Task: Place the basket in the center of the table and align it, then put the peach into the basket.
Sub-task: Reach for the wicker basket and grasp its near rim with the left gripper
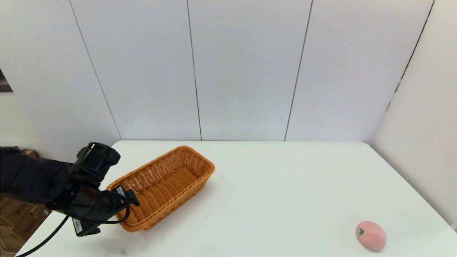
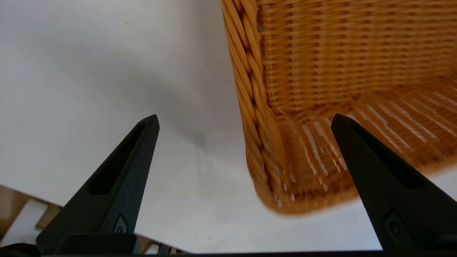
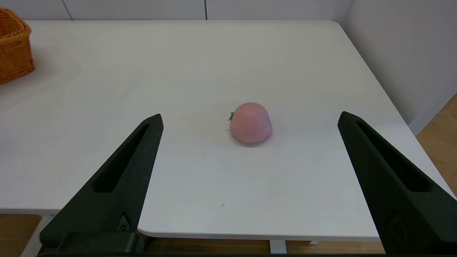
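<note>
The orange-brown woven basket [image 1: 175, 207] lies slantwise on the left part of the white table [image 1: 285, 185]. My left gripper [image 1: 126, 198] is at its near corner, open. In the left wrist view the braided rim of the basket [image 2: 250, 71] runs between the spread fingers of the left gripper [image 2: 245, 116], one finger over the inside and one outside. The pink peach [image 1: 371, 235] rests near the table's front right edge. My right gripper [image 3: 250, 114] hangs open just off the front edge, with the peach [image 3: 250, 123] ahead of it and untouched. It is outside the head view.
White wall panels [image 1: 242, 71] close the back and the right side of the table. The table's left edge and the floor below show beside my left arm. A wide bare stretch of tabletop [image 3: 160, 71] separates the basket [image 3: 14, 46] from the peach.
</note>
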### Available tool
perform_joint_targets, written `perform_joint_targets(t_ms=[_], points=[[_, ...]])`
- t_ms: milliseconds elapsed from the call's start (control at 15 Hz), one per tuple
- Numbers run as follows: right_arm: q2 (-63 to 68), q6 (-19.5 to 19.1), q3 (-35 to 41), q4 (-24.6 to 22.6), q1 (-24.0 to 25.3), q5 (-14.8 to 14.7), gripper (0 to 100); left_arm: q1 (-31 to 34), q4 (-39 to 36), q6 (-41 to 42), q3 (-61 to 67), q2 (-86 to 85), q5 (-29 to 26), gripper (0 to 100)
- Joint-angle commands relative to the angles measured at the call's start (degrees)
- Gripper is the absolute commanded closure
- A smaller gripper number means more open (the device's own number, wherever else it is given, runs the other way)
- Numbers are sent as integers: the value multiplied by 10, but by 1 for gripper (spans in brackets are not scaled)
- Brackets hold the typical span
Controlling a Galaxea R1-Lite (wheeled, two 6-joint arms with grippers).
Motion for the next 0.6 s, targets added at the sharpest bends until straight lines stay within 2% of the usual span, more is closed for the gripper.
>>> perform_joint_targets(t_ms=[67,133,600], points=[[0,0,0,0,0,0,0,-1,-5,-23,-31,90,1,0],[0,0,0,1,0,0,0,-1,-12,-32,-33,97,1,100],[0,0,0,0,0,0,0,-1,-54,-37,-37,97,-3,100]])
